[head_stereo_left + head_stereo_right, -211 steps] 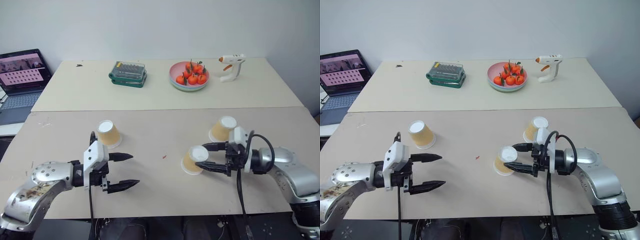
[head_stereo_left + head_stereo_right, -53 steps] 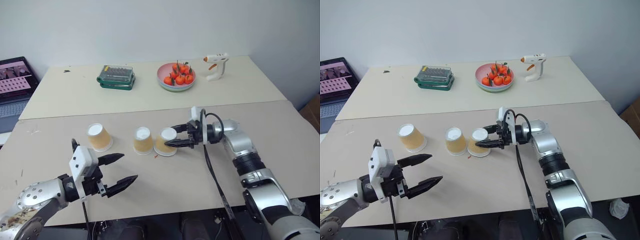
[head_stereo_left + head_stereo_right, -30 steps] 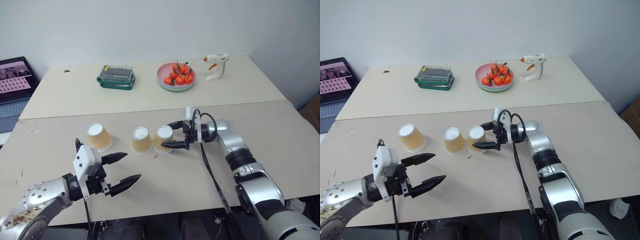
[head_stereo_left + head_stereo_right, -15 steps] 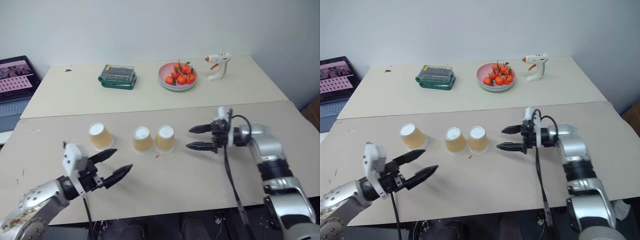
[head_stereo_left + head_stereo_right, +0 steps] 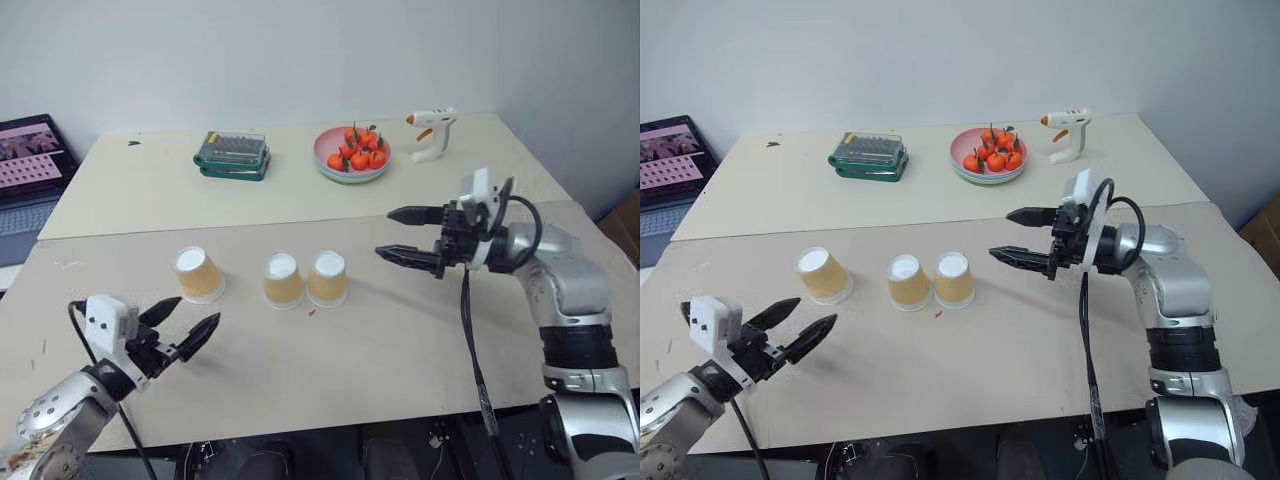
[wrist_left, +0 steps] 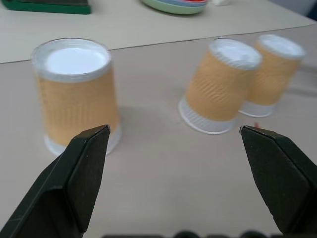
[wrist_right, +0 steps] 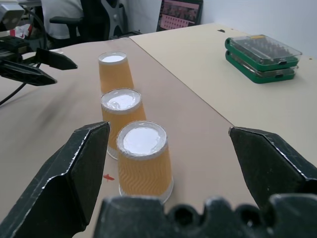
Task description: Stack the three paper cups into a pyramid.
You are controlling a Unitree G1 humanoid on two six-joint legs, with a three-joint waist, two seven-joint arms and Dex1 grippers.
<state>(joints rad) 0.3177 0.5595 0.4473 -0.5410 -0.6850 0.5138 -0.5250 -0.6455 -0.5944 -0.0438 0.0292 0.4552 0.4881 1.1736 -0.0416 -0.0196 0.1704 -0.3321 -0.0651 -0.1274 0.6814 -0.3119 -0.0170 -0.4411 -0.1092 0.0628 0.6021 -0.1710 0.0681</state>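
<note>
Paper cups, 3 upside down on the near table [image 5: 420,330]: middle cup [image 5: 283,279] and right cup [image 5: 327,277] now touching as the base, left cup [image 5: 198,273] apart. My right gripper [image 5: 407,233] has let go and pulled back clear, fingers spread, empty. My left gripper [image 5: 183,323] has swung toward the left cup, fingers spread. Base looks done; I judge the top cup is next.

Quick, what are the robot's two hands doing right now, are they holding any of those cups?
Left end effector: open, holding nothing.
Right end effector: open, holding nothing.
</note>
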